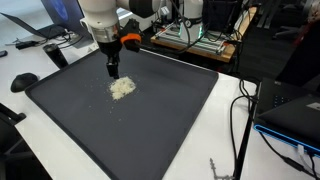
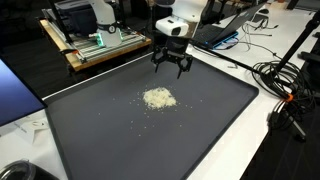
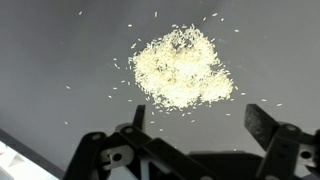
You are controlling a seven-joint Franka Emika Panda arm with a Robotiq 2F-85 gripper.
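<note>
Tool (image 2: 172, 68) is held spread wide and empty over the white tabletop (image 1: 215, 125), on which a large dark mat (image 1: 150, 135) is laid. Cables (image 2: 285, 95) are bunched beyond the mat's edge. A small rice pile (image 3: 180, 68) is heaped mid-mat, just beside the tool and untouched, with stray grains scattered around it.

I see the heap of grains (image 3: 180, 68) as pale cream, with loose flecks of the same shade scattered around it. The mat (image 1: 170, 120) beneath is plain dark grey, unpatterned. My claw (image 2: 172, 66) is black, under an orange band (image 1: 130, 41) and a white arm (image 1: 100, 15). The counter (image 1: 222, 125) shows white.
</note>
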